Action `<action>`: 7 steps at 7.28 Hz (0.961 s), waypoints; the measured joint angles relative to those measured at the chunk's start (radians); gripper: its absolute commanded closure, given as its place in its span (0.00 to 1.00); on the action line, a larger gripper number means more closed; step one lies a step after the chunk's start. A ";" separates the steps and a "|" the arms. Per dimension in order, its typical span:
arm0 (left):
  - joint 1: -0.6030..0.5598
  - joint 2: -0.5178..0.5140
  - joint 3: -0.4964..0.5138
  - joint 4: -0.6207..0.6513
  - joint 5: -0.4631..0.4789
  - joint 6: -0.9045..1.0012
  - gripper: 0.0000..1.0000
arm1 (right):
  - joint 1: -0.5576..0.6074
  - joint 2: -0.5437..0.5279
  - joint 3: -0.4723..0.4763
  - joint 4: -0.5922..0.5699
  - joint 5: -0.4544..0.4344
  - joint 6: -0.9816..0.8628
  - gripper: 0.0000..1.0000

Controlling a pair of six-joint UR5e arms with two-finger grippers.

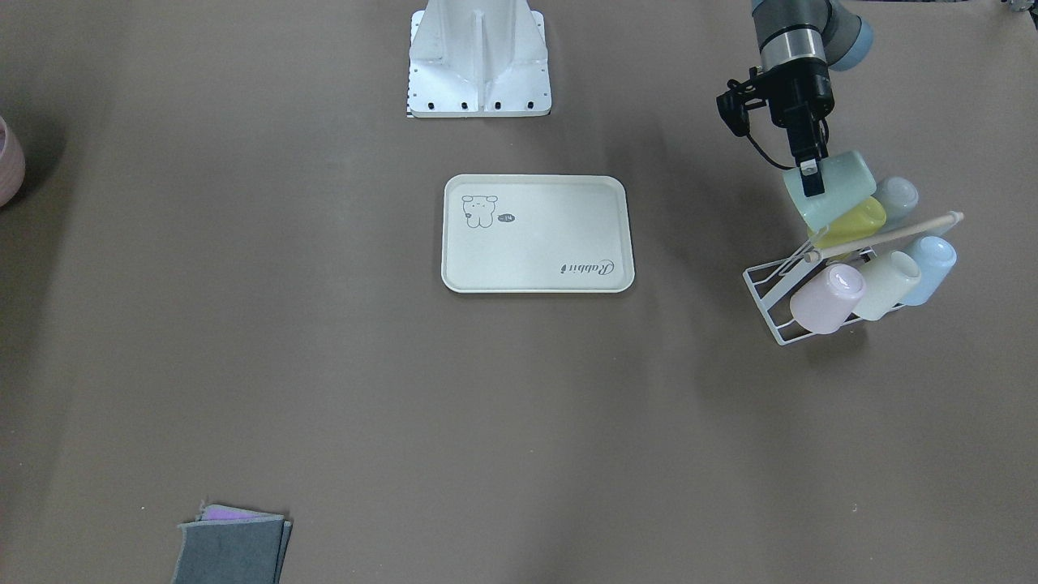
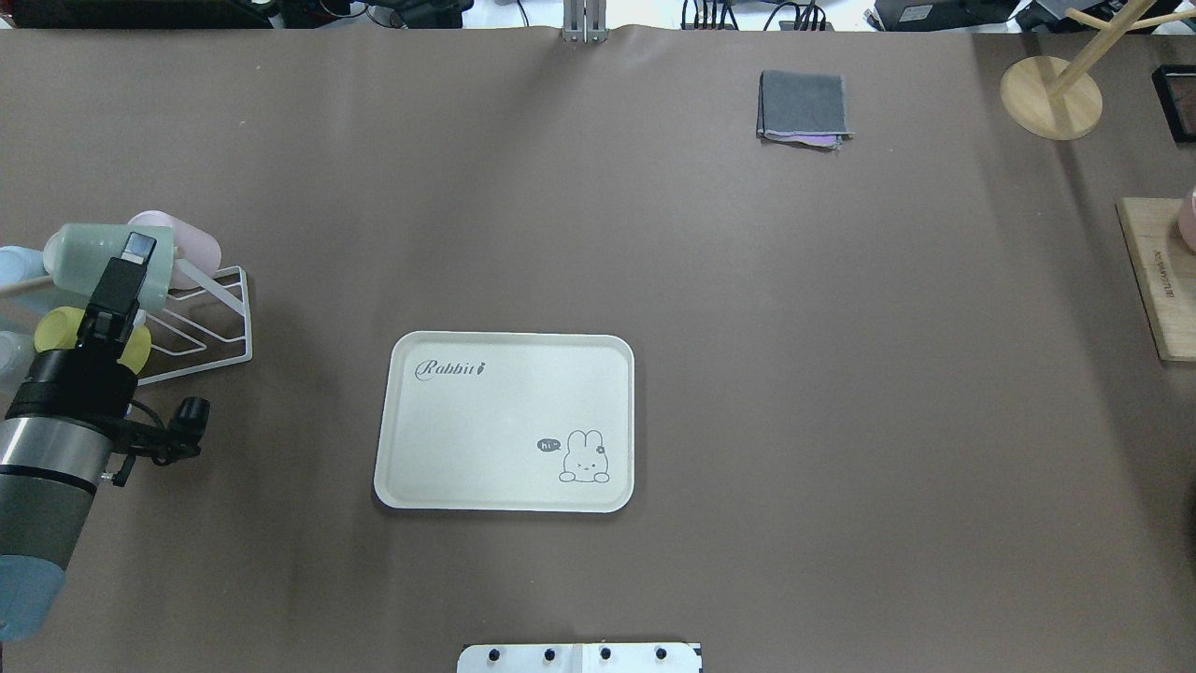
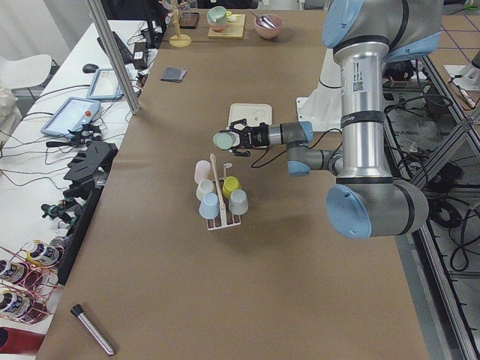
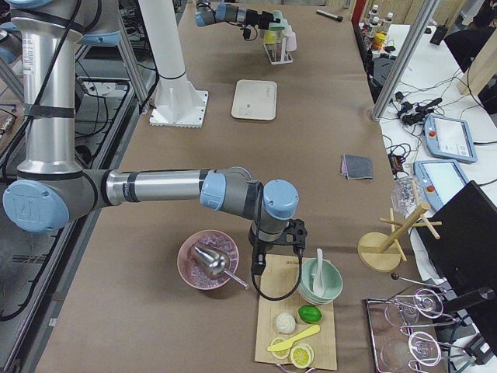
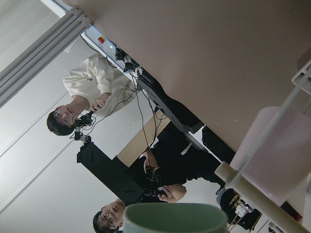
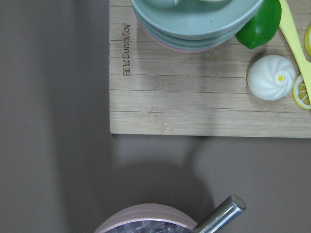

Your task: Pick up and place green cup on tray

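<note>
Brown table [image 1: 324, 365], item one: our left pincer [image 1: 811, 182] grips the green cup [image 1: 847, 185] above the rack [image 1: 762, 284], well apart from the tray [image 1: 535, 243]; we should lift clear of neighbouring cups [image 1: 855, 221] before carrying across.

Long table [image 2: 841, 393] under matte brown cover, white side bench [image 3: 71, 56] alongside, cluttered. Aluminium post [image 3: 114, 56] at table edge. Light even, soft shadows.

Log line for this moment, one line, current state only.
left gripper: shut on green cup, raised over rack | tray: empty | right gripper: empty, open or shut unclear
</note>
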 measured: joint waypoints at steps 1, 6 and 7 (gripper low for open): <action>0.001 0.000 -0.011 -0.002 -0.006 -0.117 0.44 | 0.000 0.000 0.000 0.000 0.000 0.000 0.00; 0.017 -0.001 -0.030 -0.007 -0.121 -0.768 0.47 | 0.000 0.000 -0.001 0.000 0.000 0.000 0.00; 0.029 -0.003 -0.030 -0.010 -0.127 -0.876 0.47 | 0.000 0.000 -0.001 -0.001 0.000 0.000 0.00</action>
